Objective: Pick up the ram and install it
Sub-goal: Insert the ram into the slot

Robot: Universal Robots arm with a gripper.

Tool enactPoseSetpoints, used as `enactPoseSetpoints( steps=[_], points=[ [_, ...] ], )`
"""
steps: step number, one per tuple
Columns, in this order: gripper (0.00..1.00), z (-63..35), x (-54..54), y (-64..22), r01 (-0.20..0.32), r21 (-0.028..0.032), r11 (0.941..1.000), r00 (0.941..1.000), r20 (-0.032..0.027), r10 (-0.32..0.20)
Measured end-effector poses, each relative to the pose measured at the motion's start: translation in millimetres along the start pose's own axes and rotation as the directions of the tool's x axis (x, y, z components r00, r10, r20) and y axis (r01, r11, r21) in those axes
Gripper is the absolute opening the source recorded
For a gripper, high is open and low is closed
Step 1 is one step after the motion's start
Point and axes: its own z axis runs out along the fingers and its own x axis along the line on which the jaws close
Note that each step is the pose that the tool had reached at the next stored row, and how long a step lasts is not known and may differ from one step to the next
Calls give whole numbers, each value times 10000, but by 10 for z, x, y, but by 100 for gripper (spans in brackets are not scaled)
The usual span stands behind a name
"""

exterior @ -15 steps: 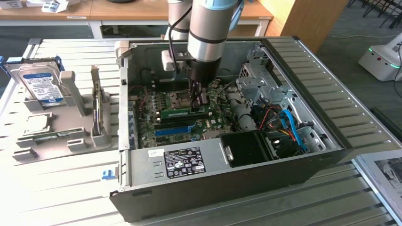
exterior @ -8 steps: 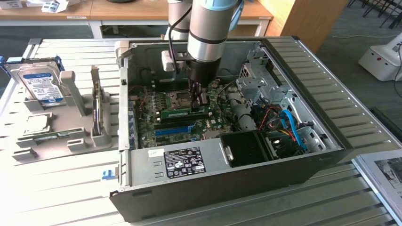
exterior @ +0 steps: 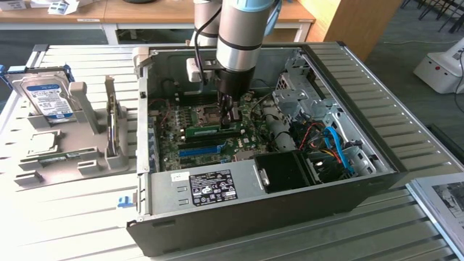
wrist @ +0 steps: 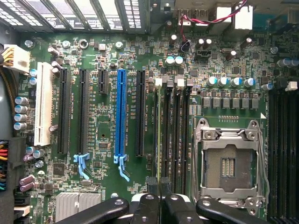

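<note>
My gripper [exterior: 231, 122], jaws pinched narrow on the ram [exterior: 203, 130], exterior view frame centre, standing on the motherboard [wrist: 108, 57]. Power-supply label [exterior: 212, 186], lower centre: print illegible.

Glossy black plastic gripper [wrist: 159, 185], matt green circuit board [wrist: 154, 42], grey metal case [exterior: 167, 60].

Between my jaws the ram [exterior: 212, 130] stands on edge in a slot of the motherboard [wrist: 154, 56], which lies flat inside the computer case [exterior: 362, 109] on the worktop [exterior: 73, 217]. The processor socket [wrist: 229, 161] sits just to one side of the jaws and the card slots [wrist: 121, 112] to the other. The hard drive [exterior: 45, 98] stands in a rack [exterior: 116, 155] well apart from them, outside the case on the exterior view's left.
</note>
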Motion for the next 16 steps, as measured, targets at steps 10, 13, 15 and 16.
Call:
enactPoseSetpoints(
  steps=[10,13,15,16],
  points=[
    [12,-18,0,1,0,11,10000,10000,0,0],
    [12,-18,0,1,0,37,10000,10000,6,0],
    [12,-18,0,1,0,52,10000,10000,13,0],
    [12,-18,0,1,0,58,10000,10000,17,0]
  ],
)
